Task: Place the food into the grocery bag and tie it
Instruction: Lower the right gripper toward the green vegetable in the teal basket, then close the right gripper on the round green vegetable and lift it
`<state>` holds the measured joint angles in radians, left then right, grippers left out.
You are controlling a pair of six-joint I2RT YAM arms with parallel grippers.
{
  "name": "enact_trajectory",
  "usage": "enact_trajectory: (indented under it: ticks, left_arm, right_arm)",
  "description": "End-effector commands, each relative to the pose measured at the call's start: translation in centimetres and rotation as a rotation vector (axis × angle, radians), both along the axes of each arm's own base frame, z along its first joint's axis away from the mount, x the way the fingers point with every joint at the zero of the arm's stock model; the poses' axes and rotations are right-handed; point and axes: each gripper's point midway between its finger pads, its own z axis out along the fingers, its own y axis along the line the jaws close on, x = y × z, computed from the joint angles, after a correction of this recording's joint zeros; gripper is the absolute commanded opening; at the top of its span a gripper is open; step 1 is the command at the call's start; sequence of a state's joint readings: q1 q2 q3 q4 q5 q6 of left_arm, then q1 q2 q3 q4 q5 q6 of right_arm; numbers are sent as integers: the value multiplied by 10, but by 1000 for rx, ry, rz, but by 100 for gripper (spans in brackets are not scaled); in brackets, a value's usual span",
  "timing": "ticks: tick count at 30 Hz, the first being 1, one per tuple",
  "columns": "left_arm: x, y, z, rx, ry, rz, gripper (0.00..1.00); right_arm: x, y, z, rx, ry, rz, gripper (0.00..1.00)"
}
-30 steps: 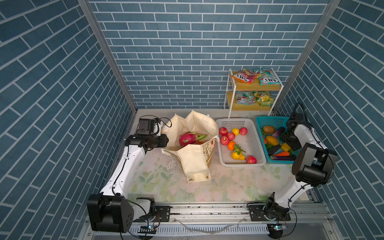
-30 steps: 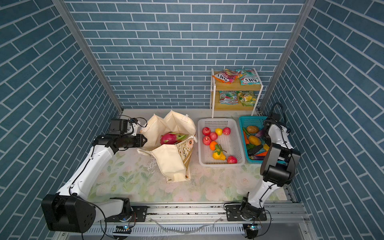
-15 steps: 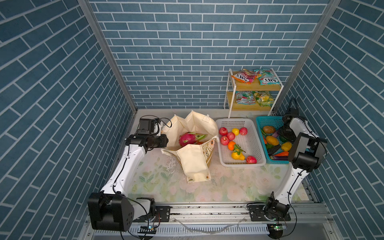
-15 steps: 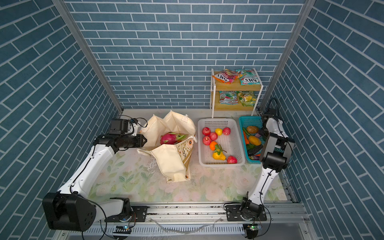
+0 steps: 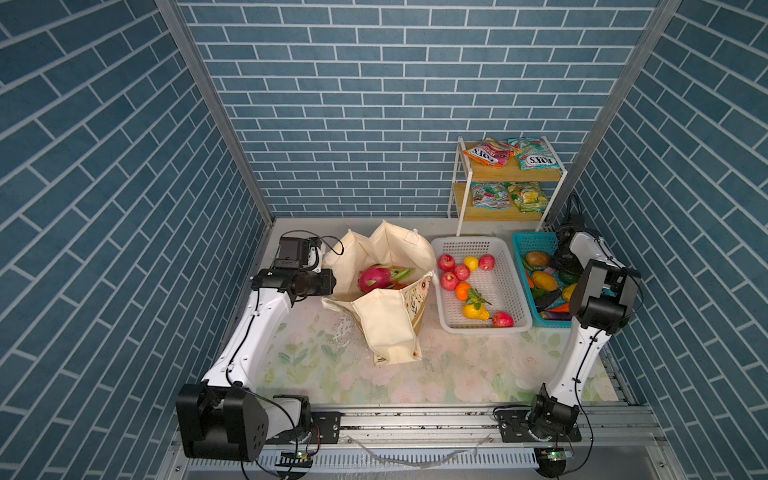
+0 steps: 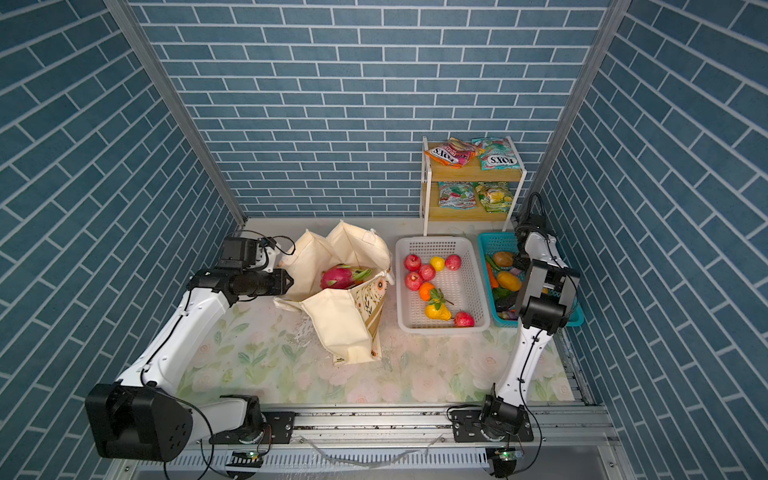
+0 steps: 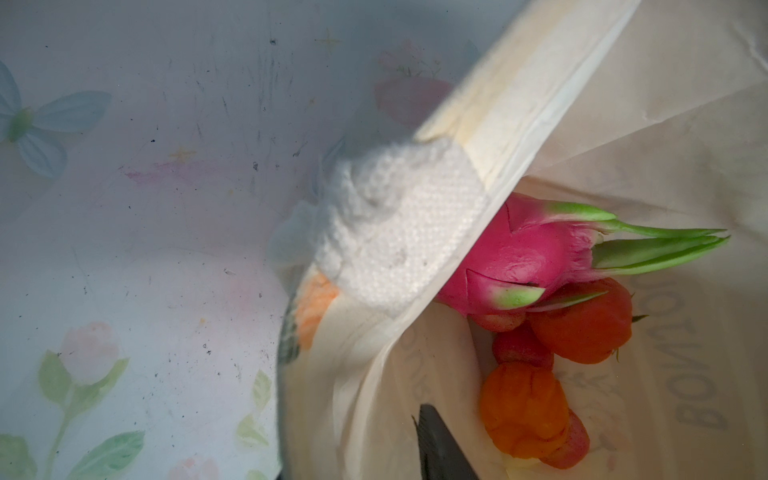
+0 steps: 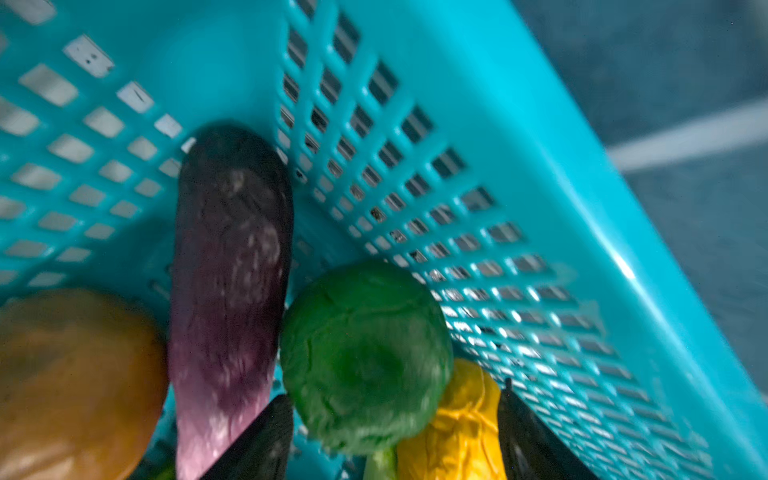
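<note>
The cream grocery bag (image 5: 386,328) (image 6: 338,328) stands open at left of centre in both top views. A pink dragon fruit (image 5: 372,278) (image 7: 528,253), an orange fruit (image 7: 523,411) and a red one (image 7: 582,324) lie inside. My left gripper (image 5: 327,282) is shut on the bag's left rim, one dark finger (image 7: 438,444) inside the cloth by the white handle (image 7: 395,224). My right gripper (image 8: 395,440) is open down in the teal basket (image 5: 530,243) (image 8: 457,124), its fingers either side of a green vegetable (image 8: 365,361) and a yellow piece (image 8: 461,428).
A white basket (image 5: 469,240) with apples, an orange and yellow fruit sits between bag and teal basket. A purple eggplant (image 8: 232,257) and a brown-orange piece (image 8: 75,382) lie beside the green one. A small shelf (image 5: 509,176) at the back right carries snack packets (image 5: 486,151).
The right arm has drawn its elbow in over the teal basket and its jaws have spread wider. The left arm and the bag have not moved.
</note>
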<state>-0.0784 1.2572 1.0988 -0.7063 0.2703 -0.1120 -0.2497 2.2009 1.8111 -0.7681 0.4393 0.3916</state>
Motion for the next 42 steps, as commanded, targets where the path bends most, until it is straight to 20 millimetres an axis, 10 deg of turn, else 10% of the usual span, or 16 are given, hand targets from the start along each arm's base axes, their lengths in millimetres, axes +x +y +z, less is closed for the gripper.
enact_trajectory:
  ticks: [1,20,32,42]
  left_arm:
    - [-5,-3,-6,6,35,-22,37]
    - [-5,-2,-6,12,35,-19,37]
    - [-6,-3,1,7,14,-23,37]
    - [-7,-3,7,2,-9,-26,37]
  right_arm:
    - [0,-5,-11,-27,60,37,78]
    - [1,-4,-5,-16,48,56,58]
    - [-20,25,92,-62,-108,97,50]
    - [-68,126,166,20,-287,257,49]
